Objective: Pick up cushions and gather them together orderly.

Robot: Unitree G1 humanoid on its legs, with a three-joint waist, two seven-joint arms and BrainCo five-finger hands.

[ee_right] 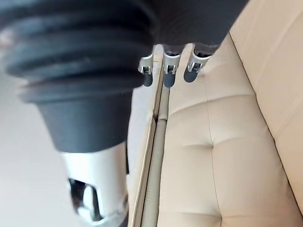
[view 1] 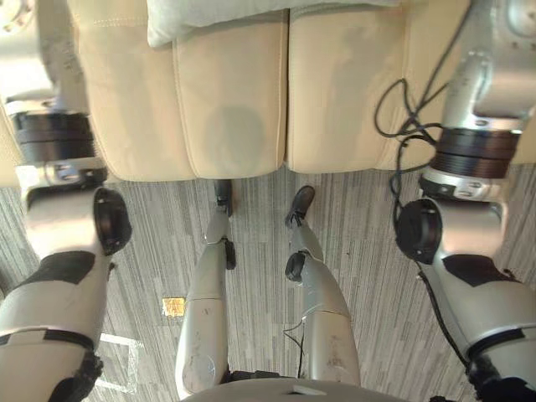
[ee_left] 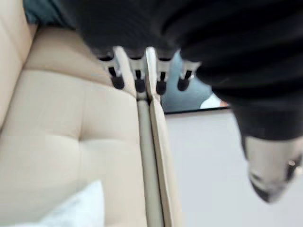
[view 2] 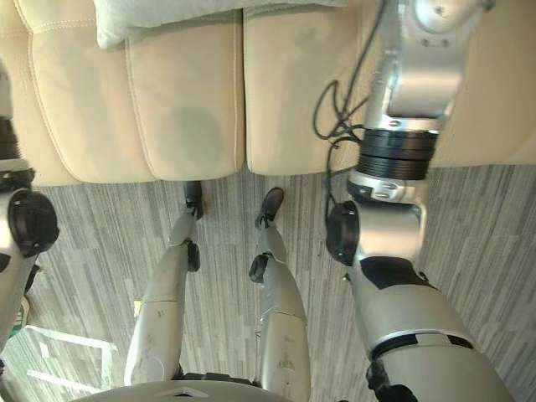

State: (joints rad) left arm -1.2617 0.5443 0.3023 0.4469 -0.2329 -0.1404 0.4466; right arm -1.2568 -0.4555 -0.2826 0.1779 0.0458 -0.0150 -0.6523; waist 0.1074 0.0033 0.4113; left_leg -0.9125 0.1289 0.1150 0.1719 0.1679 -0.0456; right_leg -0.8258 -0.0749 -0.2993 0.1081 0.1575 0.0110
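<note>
Left hand point(ee_left: 137, 75), right hand point(ee_right: 168, 73) both empty, fingers point(ee_left: 161, 82) loose. Cushion point(view 1: 201, 17) sits well apart from them on the sofa point(view 1: 335, 92), so I'd reach across and grab an edge.

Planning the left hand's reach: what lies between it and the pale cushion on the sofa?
In the left wrist view, only the bare beige sofa separates the left hand from the corner of the pale cushion; nothing else lies there.
</note>
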